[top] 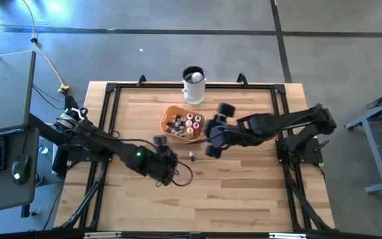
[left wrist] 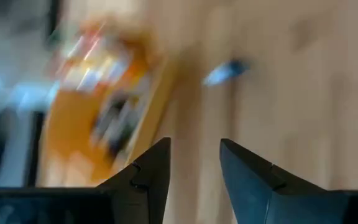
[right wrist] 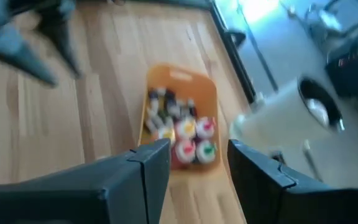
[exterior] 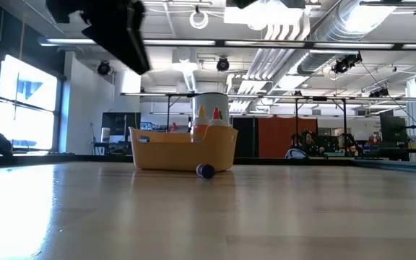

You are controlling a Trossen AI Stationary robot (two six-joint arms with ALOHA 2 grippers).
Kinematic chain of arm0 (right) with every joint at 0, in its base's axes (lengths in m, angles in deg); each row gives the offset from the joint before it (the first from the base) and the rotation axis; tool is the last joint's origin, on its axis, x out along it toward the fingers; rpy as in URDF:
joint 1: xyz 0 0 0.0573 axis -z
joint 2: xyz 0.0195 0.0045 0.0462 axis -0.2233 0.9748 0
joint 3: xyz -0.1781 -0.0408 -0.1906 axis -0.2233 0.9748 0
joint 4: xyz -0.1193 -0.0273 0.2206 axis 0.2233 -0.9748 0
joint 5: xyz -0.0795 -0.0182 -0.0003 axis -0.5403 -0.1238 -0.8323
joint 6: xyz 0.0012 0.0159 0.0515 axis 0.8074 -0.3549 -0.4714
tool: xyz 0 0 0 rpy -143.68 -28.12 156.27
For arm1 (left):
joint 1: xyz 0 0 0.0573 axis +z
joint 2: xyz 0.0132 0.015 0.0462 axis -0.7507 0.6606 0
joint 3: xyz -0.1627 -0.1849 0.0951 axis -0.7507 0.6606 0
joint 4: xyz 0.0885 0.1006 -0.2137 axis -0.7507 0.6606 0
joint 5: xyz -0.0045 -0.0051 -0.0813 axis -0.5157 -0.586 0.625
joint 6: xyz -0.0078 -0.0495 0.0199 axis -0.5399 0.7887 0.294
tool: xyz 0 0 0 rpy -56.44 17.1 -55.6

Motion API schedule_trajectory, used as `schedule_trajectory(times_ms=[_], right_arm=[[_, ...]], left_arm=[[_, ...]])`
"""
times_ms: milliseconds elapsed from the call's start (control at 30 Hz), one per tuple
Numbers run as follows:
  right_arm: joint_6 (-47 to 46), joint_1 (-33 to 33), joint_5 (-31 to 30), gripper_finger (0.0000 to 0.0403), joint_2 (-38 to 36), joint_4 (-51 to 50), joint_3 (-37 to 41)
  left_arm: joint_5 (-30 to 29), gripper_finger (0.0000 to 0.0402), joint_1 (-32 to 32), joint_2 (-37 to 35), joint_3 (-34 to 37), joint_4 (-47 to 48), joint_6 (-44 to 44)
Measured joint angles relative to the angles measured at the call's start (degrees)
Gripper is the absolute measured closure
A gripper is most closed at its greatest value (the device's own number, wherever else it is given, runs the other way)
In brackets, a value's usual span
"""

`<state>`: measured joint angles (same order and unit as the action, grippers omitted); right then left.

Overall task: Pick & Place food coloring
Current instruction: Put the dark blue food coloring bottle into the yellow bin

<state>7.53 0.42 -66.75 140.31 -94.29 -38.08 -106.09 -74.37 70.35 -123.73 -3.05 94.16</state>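
An orange bowl [top: 171, 113] stands on the wooden table and holds several small food coloring bottles [top: 190, 123] standing cap up. One more bottle with a blue cap [top: 191, 157] lies on its side on the table just in front of the bowl [exterior: 206, 170]. My left gripper [left wrist: 194, 142] hovers open above the table on the near-left side of that loose bottle [left wrist: 225, 71], with nothing between its fingers. My right gripper [right wrist: 199, 144] hangs open above the bowl's right side, looking down on the bottles [right wrist: 188, 134]. It is also empty.
A white mug [top: 193, 86] stands at the table's far edge behind the bowl. Black frame rails [top: 111, 89] run along the table's sides. A dark cable [top: 186, 176] loops above the wood from my left arm's wrist. Bare wood [top: 244, 199] lies toward the near edge.
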Motion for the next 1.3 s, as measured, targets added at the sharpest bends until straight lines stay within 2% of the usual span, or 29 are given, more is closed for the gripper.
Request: schedule_trajectory(times_ms=[100,200,333,400,600,733,800,933,1200,1300], right_arm=[[-6.1,-0.9,1.6,0.0249,-3.2,-6.1,1.3],[-10.6,-1.9,4.5,0.0249,-6.7,-7.7,6.0],[-19.2,-3.3,4.5,0.0249,-11.1,-4.4,15.8],[-23.0,-3.5,2.2,0.0249,-13.5,-1.7,21.6],[-29.4,-3.7,-4.6,0.025,-19.5,11.6,39.9],[-27.9,-2.4,-2.5,0.025,-22.2,24.0,50.1],[-26.5,-1.5,-1.0,0.025,-23.3,29.5,53.8],[-22.3,1.1,2.6,0.0249,-25.6,36.0,58.1],[-22.0,4.6,4.1,0.0249,-28.7,38.5,59.4],[-22.0,4.6,5.5,0.0249,-28.9,38.7,59.4]], left_arm=[[4.6,0.0266,1.5,0.8,0.1,-9.6,-15.9],[9.7,0.0266,3.7,3.2,-0.1,-19.1,-28.9],[18.5,0.0266,7.0,7.0,-0.2,-25.4,-40.1],[20.0,0.0266,8.4,8.8,0.2,-23.8,-43.8],[19.9,0.0266,12.4,13.9,0.0,-25.1,-51.6],[20.3,0.0266,14.3,16.0,0.1,-25.4,-54.2],[22.5,0.0266,15.1,16.4,0.1,-25.5,-54.5],[27.8,0.0266,16.2,16.5,0.1,-26.3,-55.9],[31.8,0.0266,16.9,16.6,0.1,-28.6,-59.0],[31.7,0.0266,17.3,18.0,0.1,-28.8,-59.9]])
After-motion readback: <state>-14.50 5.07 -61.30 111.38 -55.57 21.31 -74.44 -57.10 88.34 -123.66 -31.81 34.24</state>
